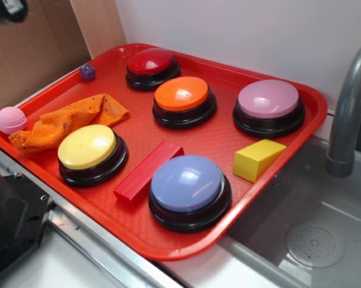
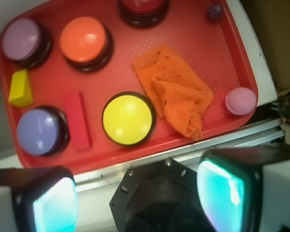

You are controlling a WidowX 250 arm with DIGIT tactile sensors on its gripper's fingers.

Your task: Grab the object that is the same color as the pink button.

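Since the pink button (image 1: 268,99) sits at the far right of the red tray (image 1: 60,90), the match for it is the little pink knitted ball (image 1: 11,119), parked way over on the tray's left corner, right up against the rim and just beside the crumpled orange cloth (image 1: 72,123). From the wrist view the hand (image 2: 135,193) is open, its 2 fingers spread wide and holding nothing, moving high above the near edge of the tray, well apart from the ball (image 2: 241,100). I'd say the reach is already under way. What could go wrong: the ball is round and sitting on the sloped lip, so if 1 finger touches first it'll probably roll, maybe right off the tray onto the worktop. The rim also crowds 1 side, so a finger could land on the tray edge instead of going down beside the ball. The cloth is close enough that a sloppy approach could pinch fabric along with it, or instead of it. There's also a smaller dark purple ball (image 1: 87,72) farther back on the same side, plus a blue-lavender button (image 1: 187,183) near the front, and both are the wrong color, so picking by "roughly purple-ish" would blow it.
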